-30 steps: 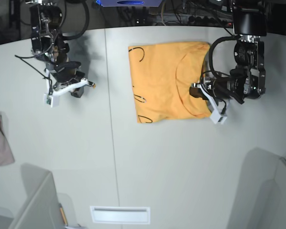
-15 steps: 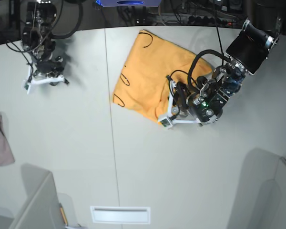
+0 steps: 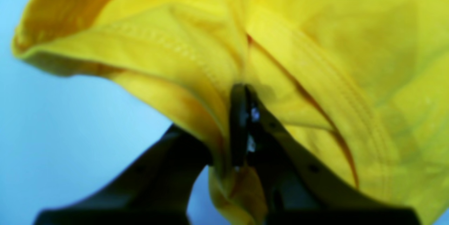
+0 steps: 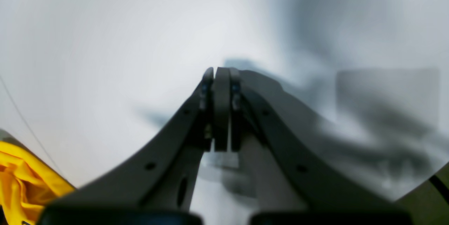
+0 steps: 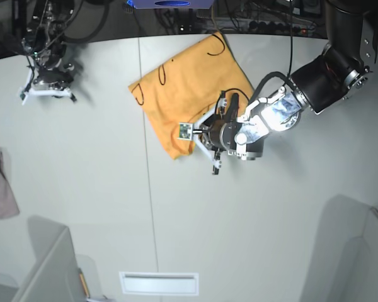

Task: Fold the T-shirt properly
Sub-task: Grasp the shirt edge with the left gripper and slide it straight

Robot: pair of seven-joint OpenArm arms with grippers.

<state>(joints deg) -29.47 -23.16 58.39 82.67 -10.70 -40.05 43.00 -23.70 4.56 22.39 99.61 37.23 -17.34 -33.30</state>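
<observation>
Left gripper [image 3: 242, 127] clamped on a bunched fold of the T-shirt [image 5: 189, 94] (stitched hem runs right beside the jaws). Shirt lies folded and skewed on the white table [image 5: 271, 220], far side, near the middle. Right gripper [image 4: 221, 109] pressed fully closed, holding nothing, well off to the side.

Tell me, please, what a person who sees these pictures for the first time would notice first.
The eye goes first to the orange-yellow T-shirt, folded and lying askew on the pale table near its far edge. At the shirt's near edge the left tool is shut on bunched fabric, which fills the left wrist view. Far off, at the other far corner, the right tool is shut and holds nothing.
</observation>
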